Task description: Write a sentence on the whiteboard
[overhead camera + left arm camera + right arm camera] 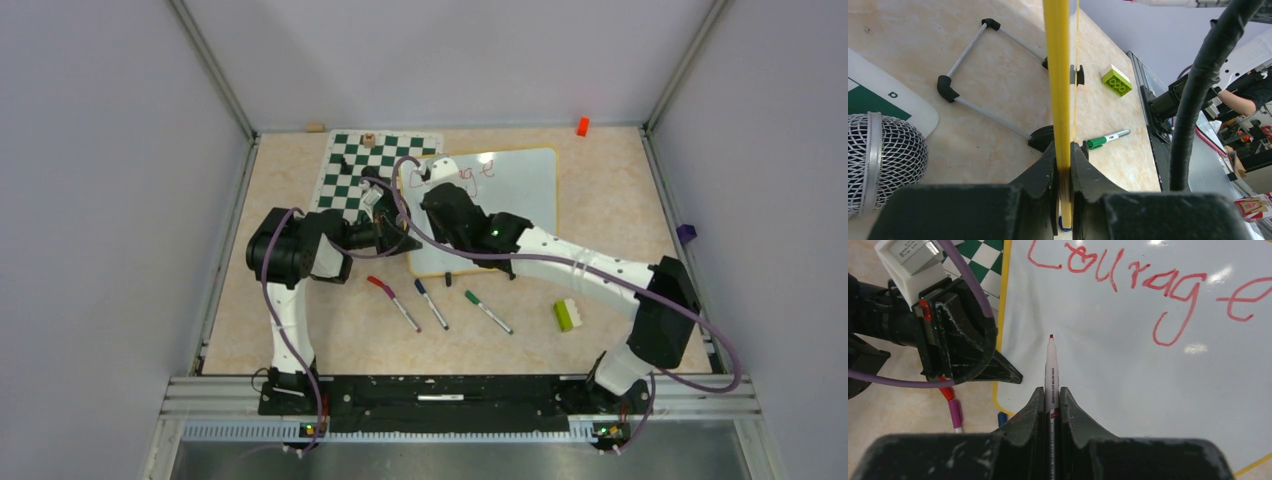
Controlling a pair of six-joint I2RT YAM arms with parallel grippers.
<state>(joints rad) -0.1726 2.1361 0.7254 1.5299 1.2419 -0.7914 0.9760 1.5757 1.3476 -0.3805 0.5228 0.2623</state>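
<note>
The whiteboard (520, 200) is held above the table, glossy white with a yellow rim. The sentence (1138, 282) stands as the red word "Courage" along the board's top; it also shows in the top view (470, 170). My right gripper (1051, 395) is shut on a red marker (1051, 367), whose tip hangs over the blank board below the "C"; whether it touches, I cannot tell. My left gripper (1064, 165) is shut on the board's yellow rim (1060, 75), at its left edge (405, 238). The right gripper (428, 188) is over the board's upper left.
A green-and-white chess mat (365, 170) lies left of the board. A red-capped marker (392, 300), blue (431, 303) and green (488, 311) markers lie in front, with a black foot of a rod frame and a green brick (567, 315). A red block (582, 126) sits at the back.
</note>
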